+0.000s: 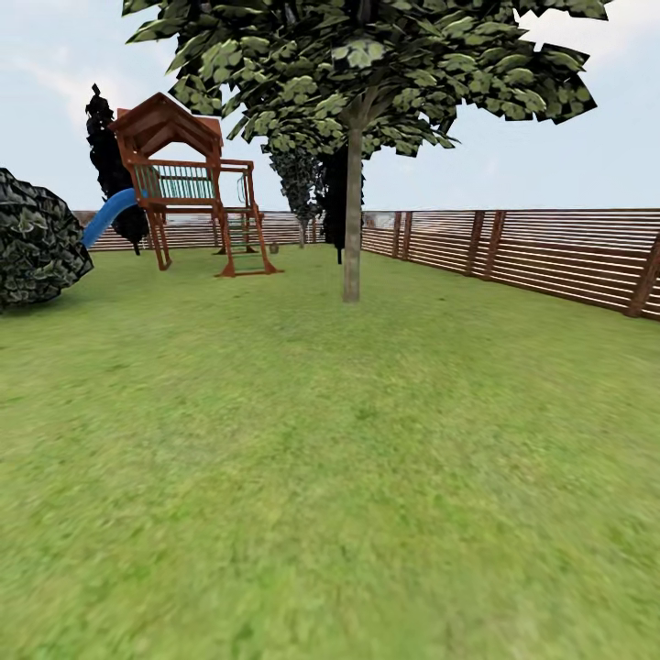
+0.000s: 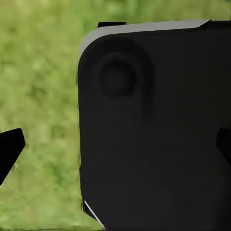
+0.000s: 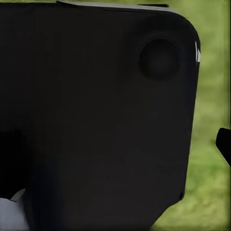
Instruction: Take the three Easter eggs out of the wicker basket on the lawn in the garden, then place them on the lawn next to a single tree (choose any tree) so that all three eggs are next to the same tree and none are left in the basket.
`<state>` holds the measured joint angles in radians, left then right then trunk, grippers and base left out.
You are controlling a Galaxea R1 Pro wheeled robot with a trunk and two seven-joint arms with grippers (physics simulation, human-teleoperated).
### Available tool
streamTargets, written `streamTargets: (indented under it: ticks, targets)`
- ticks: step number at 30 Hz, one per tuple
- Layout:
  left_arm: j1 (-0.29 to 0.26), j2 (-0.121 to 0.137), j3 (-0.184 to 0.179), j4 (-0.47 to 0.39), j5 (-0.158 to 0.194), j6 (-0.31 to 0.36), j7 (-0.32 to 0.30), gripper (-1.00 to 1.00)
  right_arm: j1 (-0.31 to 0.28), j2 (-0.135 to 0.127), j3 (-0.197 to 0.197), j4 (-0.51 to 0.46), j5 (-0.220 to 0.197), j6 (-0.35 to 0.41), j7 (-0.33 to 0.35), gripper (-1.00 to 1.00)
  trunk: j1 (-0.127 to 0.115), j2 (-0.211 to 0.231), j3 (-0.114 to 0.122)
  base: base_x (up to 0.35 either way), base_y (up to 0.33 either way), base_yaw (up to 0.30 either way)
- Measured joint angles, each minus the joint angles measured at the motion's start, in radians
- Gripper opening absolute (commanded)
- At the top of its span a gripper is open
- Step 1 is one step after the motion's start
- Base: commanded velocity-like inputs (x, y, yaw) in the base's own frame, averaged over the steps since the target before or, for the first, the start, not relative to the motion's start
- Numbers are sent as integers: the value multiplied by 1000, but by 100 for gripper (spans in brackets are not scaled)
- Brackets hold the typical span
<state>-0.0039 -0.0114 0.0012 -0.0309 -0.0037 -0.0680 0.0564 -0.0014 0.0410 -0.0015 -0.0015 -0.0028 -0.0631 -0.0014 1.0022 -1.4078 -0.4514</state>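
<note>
Head view shows lawn (image 1: 330, 477) and a tree (image 1: 353, 229) ahead, no basket, so we should keep scanning, jaws on both arms look open.

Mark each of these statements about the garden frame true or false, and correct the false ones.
1. A wooden play set with a blue slide stands on the lawn, to the left of the nearest tree in the head view. True.
2. A wicker basket holding eggs sits at the foot of the nearest tree. False: only grass lies around that trunk.
3. A slatted wooden fence runs along the right side of the garden. True.
4. The nearest tree's trunk leans hard against the fence. False: it stands upright on open grass, apart from the fence.
5. A dark bush sits at the left edge of the head view. True.
</note>
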Motion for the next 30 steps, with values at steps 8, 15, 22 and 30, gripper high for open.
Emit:
streamTargets:
  ticks: [8, 15, 22, 30]
  targets:
    - [-2, 9, 2, -40, 1, 0, 116, 100, 0, 4, -2, 0, -1, 0, 0, 100, -31, 56, 25, 0, 0, 0]
    - [-10, 17, 1, -61, 0, 11, 120, 100, -12, 24, -14, -37, -6, -22, -2, 100, -57, 105, 47, 0, 0, 0]
    - [-103, 39, 2, -154, 3, 135, 114, 100, -197, 68, -19, -250, -22, 321, -61, 100, -84, 154, 70, 0, 0, 0]
    - [-252, 67, 3, -196, 6, 212, 114, 100, -327, 94, -20, -394, -130, 414, -253, 100, -115, 210, 94, 0, 0, 0]
